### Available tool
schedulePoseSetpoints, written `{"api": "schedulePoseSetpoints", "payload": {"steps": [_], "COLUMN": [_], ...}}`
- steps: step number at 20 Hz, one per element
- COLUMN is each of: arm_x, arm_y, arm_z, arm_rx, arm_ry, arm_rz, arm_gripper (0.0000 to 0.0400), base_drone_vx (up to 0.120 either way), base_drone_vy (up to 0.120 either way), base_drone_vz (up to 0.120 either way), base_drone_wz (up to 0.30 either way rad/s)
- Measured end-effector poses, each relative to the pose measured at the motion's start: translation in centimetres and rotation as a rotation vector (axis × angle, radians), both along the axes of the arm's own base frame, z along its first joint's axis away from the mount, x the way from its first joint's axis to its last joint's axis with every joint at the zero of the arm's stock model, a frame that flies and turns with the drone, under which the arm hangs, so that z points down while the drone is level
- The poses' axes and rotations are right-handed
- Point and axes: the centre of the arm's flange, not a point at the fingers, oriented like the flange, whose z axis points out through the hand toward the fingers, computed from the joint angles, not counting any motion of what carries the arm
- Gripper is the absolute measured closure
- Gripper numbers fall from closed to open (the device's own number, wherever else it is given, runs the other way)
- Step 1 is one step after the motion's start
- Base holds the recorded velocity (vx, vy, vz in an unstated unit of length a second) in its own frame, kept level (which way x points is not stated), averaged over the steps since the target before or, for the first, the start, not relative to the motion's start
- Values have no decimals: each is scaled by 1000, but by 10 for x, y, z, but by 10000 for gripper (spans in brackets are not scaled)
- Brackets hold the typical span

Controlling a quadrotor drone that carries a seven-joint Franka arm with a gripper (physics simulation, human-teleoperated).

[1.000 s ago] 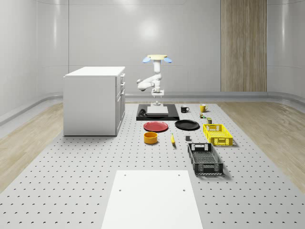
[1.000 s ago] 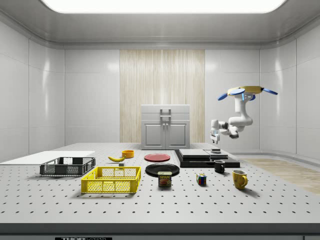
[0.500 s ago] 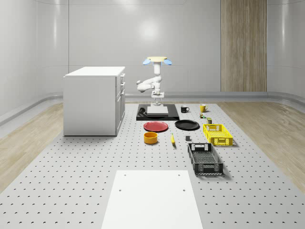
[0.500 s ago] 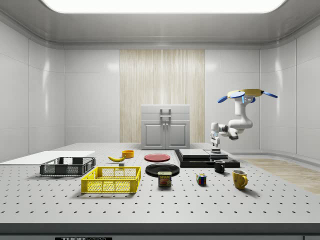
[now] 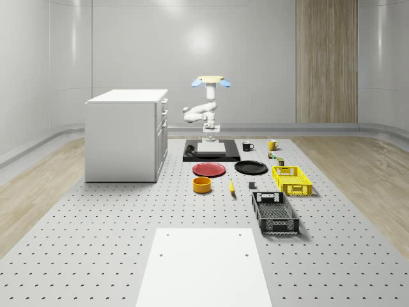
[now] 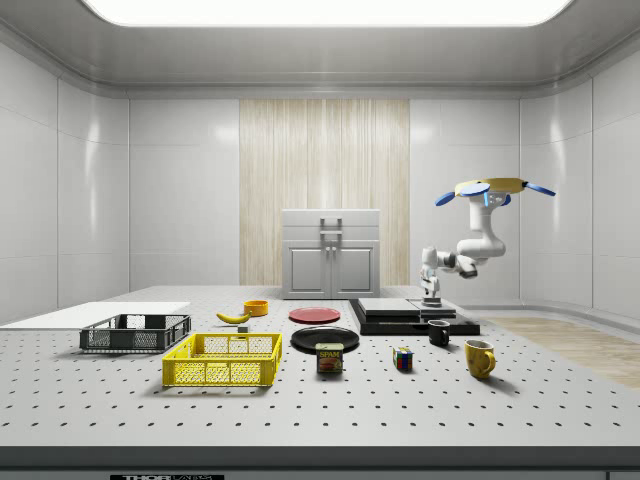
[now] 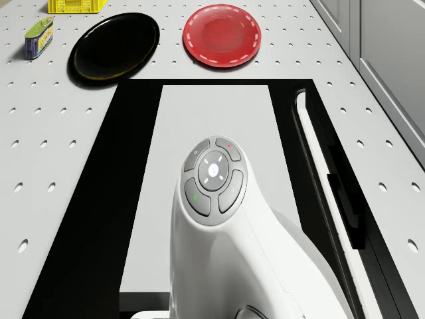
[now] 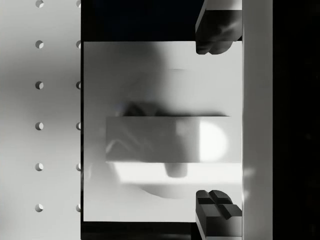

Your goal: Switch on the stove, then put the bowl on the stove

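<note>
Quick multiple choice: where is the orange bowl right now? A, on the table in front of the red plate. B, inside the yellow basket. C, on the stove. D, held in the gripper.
A: in the whole-scene view the bowl sits on the table just in front of the red plate, apart from the stove, over which the drone hovers with its gripper lowered.

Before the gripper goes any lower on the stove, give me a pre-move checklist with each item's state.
1. Drone hovering over the stove's far end: ok.
2. Gripper directly above the stove, just over its surface: ok.
3. Fingers spread apart, nothing between them: ok.
4. Stove switched on: cannot tell.
5. Bowl upright on the table, away from the stove: ok.
6. Stove's light top plate free for the bowl: ok.
</note>
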Motion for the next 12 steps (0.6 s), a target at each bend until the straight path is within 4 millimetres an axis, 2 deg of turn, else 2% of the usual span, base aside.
{"api": "schedulePoseSetpoints", "payload": {"steps": [4, 12], "arm_x": [2, 21], "arm_y": [2, 3], "arm_z": [10, 19], "arm_rx": [0, 0], "arm_ry": [0, 0], "arm_rz": [0, 0], "arm_gripper": [0, 0], "base_drone_vx": [0, 0], "base_drone_vy": [0, 0], "base_drone_vz": [0, 0], "base_drone_wz": [0, 0]}}
